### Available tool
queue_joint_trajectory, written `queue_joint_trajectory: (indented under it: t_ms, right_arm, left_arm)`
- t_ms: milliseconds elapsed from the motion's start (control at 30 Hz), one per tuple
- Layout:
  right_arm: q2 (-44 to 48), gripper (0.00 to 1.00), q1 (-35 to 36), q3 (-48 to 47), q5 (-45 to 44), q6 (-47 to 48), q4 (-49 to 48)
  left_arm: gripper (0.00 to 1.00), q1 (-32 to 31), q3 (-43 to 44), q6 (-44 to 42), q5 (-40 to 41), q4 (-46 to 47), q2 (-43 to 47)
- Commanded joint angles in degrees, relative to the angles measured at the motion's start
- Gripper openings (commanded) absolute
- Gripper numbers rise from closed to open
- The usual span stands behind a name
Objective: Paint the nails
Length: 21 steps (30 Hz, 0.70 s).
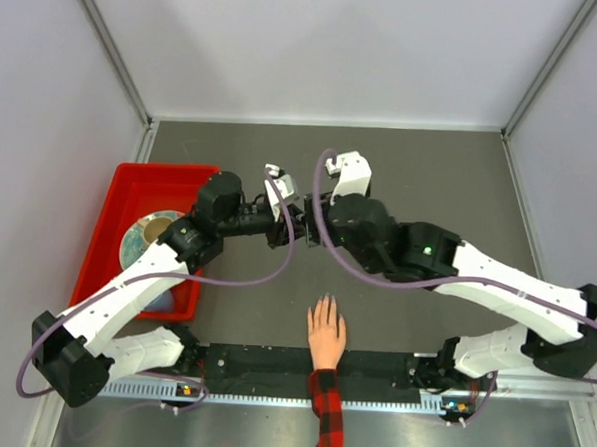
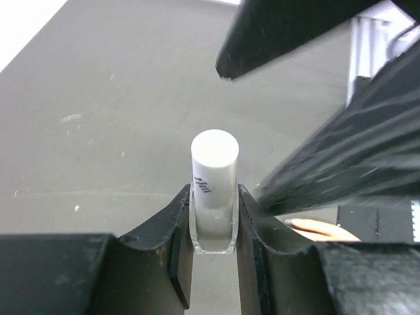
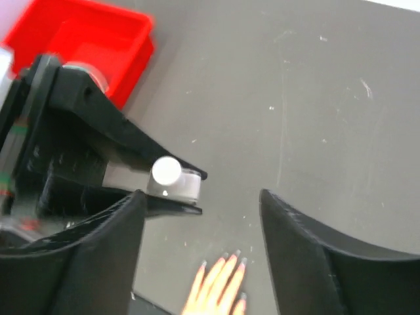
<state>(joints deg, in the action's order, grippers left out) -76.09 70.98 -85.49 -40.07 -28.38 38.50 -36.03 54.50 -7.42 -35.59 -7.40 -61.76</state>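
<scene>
A light-skinned hand [image 1: 325,330] with a red-and-black plaid sleeve lies flat at the table's near edge, fingers pointing away. Its nails [image 3: 237,252] show as small greyish tips in the right wrist view. My left gripper [image 2: 213,200] is shut on a small clear glass bottle [image 2: 213,187] with a white cap and holds it upright above the table; the gripper also shows in the top view [image 1: 282,215]. My right gripper [image 3: 202,195] is open and empty, just beside the bottle [image 3: 174,178] and above the hand; in the top view it [image 1: 313,224] faces the left gripper.
A red bin [image 1: 131,180] stands at the left, with a round bowl-like object [image 1: 150,231] inside. A black rail [image 1: 271,362] runs along the near edge. White walls enclose the grey table on three sides.
</scene>
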Motion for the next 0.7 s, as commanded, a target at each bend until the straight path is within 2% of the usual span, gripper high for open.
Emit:
queue_joint_trajectory:
  t_ms: [0,33,67,100,167,233,367,433,467,500,567,667]
  right_arm:
    - [9.46,0.74,-2.42,3.48,18.85,15.17,-5.19]
    - [10.60,0.76,-3.38,4.27,25.24,17.63,-5.28]
    - [11.57,0.77,-3.74,4.98,28.35,21.83,-5.02]
    - [13.15,0.79,-4.44,5.77,31.43,23.36,-4.32]
    - [14.04,0.79,-7.16,5.78,39.78,26.18,-1.77]
    - [14.57,0.77,-11.19,5.25,49.50,27.67,-0.28]
    - [14.05,0.72,-17.17,2.62,64.31,30.40,2.27]
    - [12.82,0.65,-18.86,1.13,68.53,31.80,3.07]
    - [12.20,0.51,-19.82,-0.19,68.90,32.33,3.42]
    - [11.68,0.47,-20.09,-0.81,68.64,32.95,4.03]
    - [10.36,0.44,-20.53,-2.39,68.03,34.44,4.65]
    - [9.04,0.48,-20.62,-2.92,67.24,35.76,3.95]
  left_arm:
    - [0.00,0.17,2.18,-1.37,-10.78,5.21,1.12]
    - [0.00,0.17,2.54,-1.54,-12.90,4.33,0.50]
    - [0.00,0.17,2.80,-1.46,-14.84,4.24,0.24]
    - [0.00,0.17,3.07,-1.37,-19.81,4.32,-0.11]
    - [0.00,0.17,3.68,-0.59,-24.24,4.23,-1.17]
    - [0.00,0.17,4.03,0.47,-31.42,4.85,-2.74]
    - [0.00,0.17,6.05,3.37,-40.07,4.06,-5.91]
    - [0.00,0.08,6.32,4.08,-41.48,4.15,-6.88]
    - [0.00,0.17,6.32,4.78,-41.92,4.49,-6.89]
    - [0.00,0.08,6.23,4.96,-42.10,4.85,-6.97]
    - [0.00,0.08,5.97,5.92,-42.80,5.46,-6.97]
    - [0.00,0.08,5.62,7.15,-43.68,6.96,-6.89]
